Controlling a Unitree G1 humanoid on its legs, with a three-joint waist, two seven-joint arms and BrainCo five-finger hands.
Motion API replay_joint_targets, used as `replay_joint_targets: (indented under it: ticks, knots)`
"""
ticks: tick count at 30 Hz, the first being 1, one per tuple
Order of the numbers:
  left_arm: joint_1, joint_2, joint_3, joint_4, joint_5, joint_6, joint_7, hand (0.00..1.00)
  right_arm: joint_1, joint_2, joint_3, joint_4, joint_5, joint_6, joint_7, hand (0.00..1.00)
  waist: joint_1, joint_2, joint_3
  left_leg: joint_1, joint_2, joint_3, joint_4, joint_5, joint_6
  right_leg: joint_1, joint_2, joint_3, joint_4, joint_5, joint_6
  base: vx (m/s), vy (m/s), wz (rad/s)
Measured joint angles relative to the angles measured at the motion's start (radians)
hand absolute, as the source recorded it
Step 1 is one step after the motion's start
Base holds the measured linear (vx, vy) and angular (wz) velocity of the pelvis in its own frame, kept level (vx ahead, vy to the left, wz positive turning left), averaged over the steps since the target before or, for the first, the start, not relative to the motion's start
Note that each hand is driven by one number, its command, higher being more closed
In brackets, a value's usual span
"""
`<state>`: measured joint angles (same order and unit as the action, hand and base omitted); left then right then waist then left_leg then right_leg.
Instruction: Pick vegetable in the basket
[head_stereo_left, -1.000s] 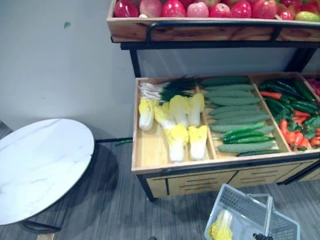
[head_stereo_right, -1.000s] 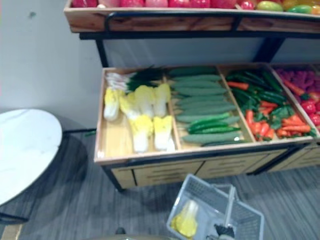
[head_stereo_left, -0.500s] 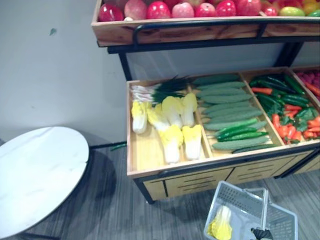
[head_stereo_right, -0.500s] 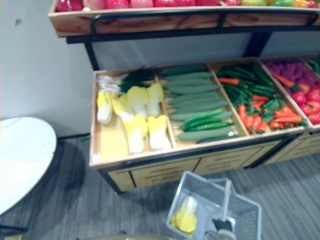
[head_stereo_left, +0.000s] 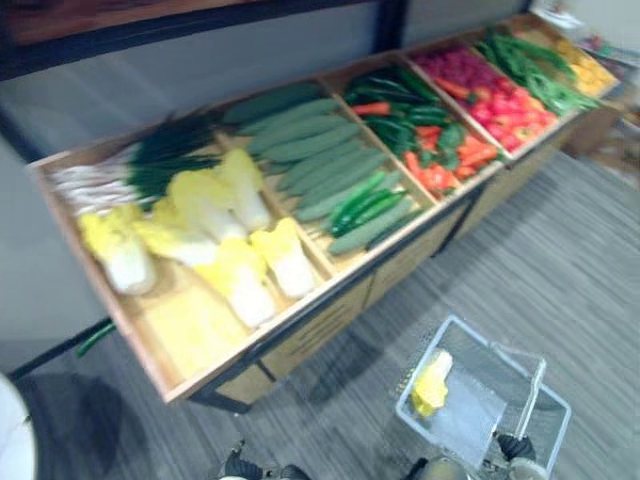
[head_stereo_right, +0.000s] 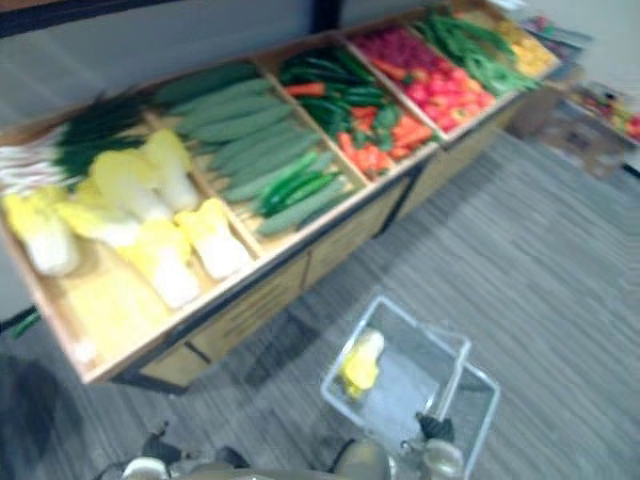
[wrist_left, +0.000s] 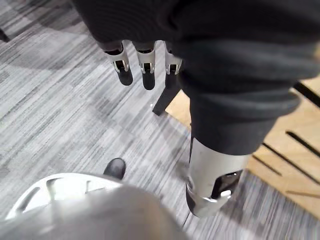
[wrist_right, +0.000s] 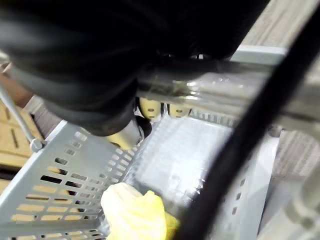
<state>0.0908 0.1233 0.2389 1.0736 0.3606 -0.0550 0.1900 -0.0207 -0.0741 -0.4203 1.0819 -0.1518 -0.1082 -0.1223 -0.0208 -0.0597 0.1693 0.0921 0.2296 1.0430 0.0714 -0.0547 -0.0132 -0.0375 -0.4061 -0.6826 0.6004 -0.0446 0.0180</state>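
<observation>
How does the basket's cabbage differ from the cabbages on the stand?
The basket's cabbage lies alone; the cabbages on the stand lie several together beside green onions. The basket's cabbage sits in a grey slotted basket down by the floor; the stand's cabbages rest higher in a wooden bin. Both have yellow leaves and a pale stem end.

We see one basket (head_stereo_left: 468, 422), one cabbage (head_stereo_left: 431, 385) inside it, and six cabbages (head_stereo_left: 205, 205) on the stand (head_stereo_left: 330, 320).

Grocery shop: long wooden produce stand (head_stereo_left: 320, 335) binned with cabbages (head_stereo_left: 205, 205), cucumbers (head_stereo_left: 300, 140), peppers (head_stereo_left: 440, 160); shopping basket (head_stereo_left: 490, 342) before it.
</observation>
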Motion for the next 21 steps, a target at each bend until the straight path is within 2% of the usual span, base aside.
replay_joint_targets:
  ticks: [1, 2, 3, 6, 7, 8, 9, 10, 11, 12, 13, 14, 15, 16, 17, 18, 19, 21]
  knots:
    - [-0.002, 0.0, 0.008, 0.0, -0.007, 0.003, 0.0, 0.0, -0.019, 0.0, 0.008, 0.018, -0.008, 0.001, 0.001, 1.0, 0.004, -0.002, 0.0, -0.002, 0.022, 0.055, 0.03, 0.0, 0.0, 0.012, 0.011, -0.013, -0.083, -0.019, 0.035, 0.04, -0.325, -1.92]
    - [-0.002, -0.006, 0.012, 0.0, -0.007, 0.004, -0.001, 0.0, -0.033, -0.004, 0.014, 0.032, -0.009, 0.002, 0.002, 1.0, 0.006, -0.003, -0.001, 0.0, 0.045, 0.098, 0.056, 0.0, 0.0, 0.016, 0.043, -0.041, -0.15, -0.045, 0.05, 0.03, -0.346, -1.61]
    - [-0.006, -0.015, 0.017, 0.0, -0.007, 0.006, -0.001, 0.0, -0.04, -0.009, 0.018, 0.034, -0.009, 0.005, 0.001, 1.0, 0.01, 0.006, -0.001, 0.003, 0.059, 0.123, 0.07, 0.0, 0.0, 0.021, 0.064, -0.058, -0.184, -0.054, 0.046, 0.03, -0.321, -1.4]
    - [-0.02, -0.05, 0.043, 0.001, -0.007, 0.007, -0.001, 0.0, -0.043, -0.043, 0.042, 0.044, -0.007, 0.018, -0.003, 1.0, 0.013, 0.059, -0.012, 0.042, 0.106, 0.237, 0.111, 0.016, -0.019, 0.028, 0.161, -0.061, -0.345, -0.058, 0.039, 0.04, -0.353, -1.38]
    - [-0.02, -0.055, 0.043, 0.002, -0.006, 0.006, -0.001, 0.0, -0.036, -0.044, 0.037, 0.057, -0.004, 0.021, -0.005, 1.0, -0.003, 0.061, -0.013, 0.049, 0.147, 0.237, 0.181, 0.016, -0.02, 0.047, 0.189, -0.036, -0.401, -0.058, 0.039, 0.05, -0.309, -0.93]
    - [-0.024, -0.054, 0.044, 0.002, -0.007, 0.004, 0.0, 0.0, -0.021, -0.039, 0.037, 0.06, 0.002, 0.021, -0.008, 1.0, -0.007, 0.064, -0.015, 0.051, 0.202, 0.231, 0.286, 0.016, -0.02, 0.069, 0.21, -0.019, -0.442, -0.058, 0.039, 0.05, -0.304, -0.68]
    - [-0.027, -0.055, 0.044, 0.002, -0.007, 0.002, 0.0, 0.0, -0.015, -0.034, 0.037, 0.06, 0.003, 0.02, -0.012, 1.0, -0.007, 0.063, -0.015, 0.047, 0.226, 0.224, 0.335, 0.001, -0.037, 0.079, 0.215, -0.011, -0.455, -0.058, 0.039, 0.01, -0.166, -0.43]
    - [-0.037, -0.061, 0.044, 0.001, -0.007, -0.002, 0.001, 0.0, -0.011, -0.044, 0.037, 0.062, 0.004, 0.016, -0.021, 1.0, -0.01, 0.067, -0.014, 0.017, 0.232, 0.173, 0.352, -0.06, -0.087, 0.082, 0.217, 0.012, -0.464, -0.058, 0.039, -0.05, -0.041, -0.3]
    - [-0.042, -0.071, 0.042, 0.001, -0.007, -0.009, 0.002, 0.0, -0.005, -0.058, 0.037, 0.065, 0.003, 0.013, -0.022, 1.0, -0.008, 0.084, -0.013, 0.015, 0.229, 0.15, 0.322, -0.006, -0.041, 0.085, 0.226, 0.018, -0.454, -0.059, 0.039, -0.06, 0.02, -0.37]
    - [-0.041, -0.073, 0.044, 0.0, -0.015, -0.009, 0.003, 0.0, -0.005, -0.066, 0.038, 0.071, 0.003, 0.013, -0.021, 1.0, -0.003, 0.096, -0.017, 0.038, 0.239, 0.153, 0.33, -0.007, -0.027, 0.092, 0.228, 0.029, -0.439, -0.06, 0.04, -0.02, 0.046, -0.55]
    - [-0.036, -0.072, 0.043, 0.001, -0.036, -0.008, 0.003, 0.0, -0.006, -0.065, 0.043, 0.076, 0.003, 0.011, -0.02, 1.0, -0.002, 0.087, -0.012, 0.053, 0.257, 0.071, 0.394, 0.011, -0.015, 0.088, 0.22, 0.05, -0.393, -0.069, 0.045, 0.02, 0.024, -0.62]
    - [-0.022, -0.064, 0.044, -0.004, -0.037, -0.01, 0.004, 0.0, -0.005, -0.058, 0.047, 0.076, 0.003, 0.01, -0.02, 1.0, 0.0, 0.081, -0.015, 0.048, 0.274, 0.009, 0.452, 0.024, 0.001, 0.102, 0.224, 0.07, -0.424, -0.065, 0.042, 0.04, 0.019, -0.85]
    - [-0.007, -0.037, 0.039, -0.019, -0.036, -0.015, 0.009, 0.0, -0.004, -0.046, 0.071, 0.067, -0.004, 0.006, -0.02, 1.0, 0.002, 0.035, -0.01, -0.021, 0.265, -0.178, 0.553, -0.029, -0.024, 0.154, 0.21, 0.103, -0.489, -0.064, 0.036, 0.03, 0.116, -0.96]
    - [-0.013, -0.034, 0.035, -0.018, -0.037, -0.017, 0.014, 0.0, -0.018, -0.067, 0.078, 0.062, -0.007, 0.001, -0.021, 1.0, 0.004, 0.034, -0.001, -0.101, 0.137, -0.401, 0.474, -0.148, -0.086, 0.143, 0.167, 0.156, -0.499, -0.064, 0.039, 0.04, 0.19, -0.97]
    - [-0.016, -0.036, 0.031, -0.019, -0.036, -0.023, 0.014, 0.0, -0.029, -0.077, 0.076, 0.066, -0.008, 0.0, -0.021, 1.0, 0.003, 0.032, 0.009, -0.128, 0.063, -0.494, 0.398, -0.176, -0.085, 0.13, 0.14, 0.18, -0.49, -0.058, 0.048, 0.03, 0.352, -0.92]
    - [-0.014, -0.04, 0.02, -0.02, -0.037, -0.024, 0.021, 0.0, -0.035, -0.088, 0.075, 0.074, -0.01, -0.001, -0.021, 1.0, 0.004, 0.036, 0.025, -0.141, -0.055, -0.626, 0.191, -0.143, -0.073, 0.112, 0.102, 0.218, -0.474, -0.044, 0.074, 0.06, 0.363, -0.94]
    - [0.003, -0.054, 0.003, -0.019, -0.038, -0.024, 0.024, 0.0, -0.026, -0.101, 0.071, 0.072, -0.022, -0.004, -0.02, 1.0, 0.008, 0.074, 0.029, -0.141, -0.073, -0.705, 0.047, 0.026, -0.07, 0.11, 0.123, 0.246, -0.479, -0.036, 0.105, 0.07, 0.338, -0.94]
    - [0.006, -0.035, -0.002, -0.017, -0.042, -0.023, 0.028, 0.0, -0.016, -0.053, 0.072, 0.069, -0.027, -0.006, -0.021, 1.0, 0.028, 0.042, 0.028, -0.142, -0.114, -0.709, 0.08, 0.001, -0.074, 0.108, 0.096, 0.29, -0.518, -0.025, 0.141, 0.12, 0.174, -0.56]
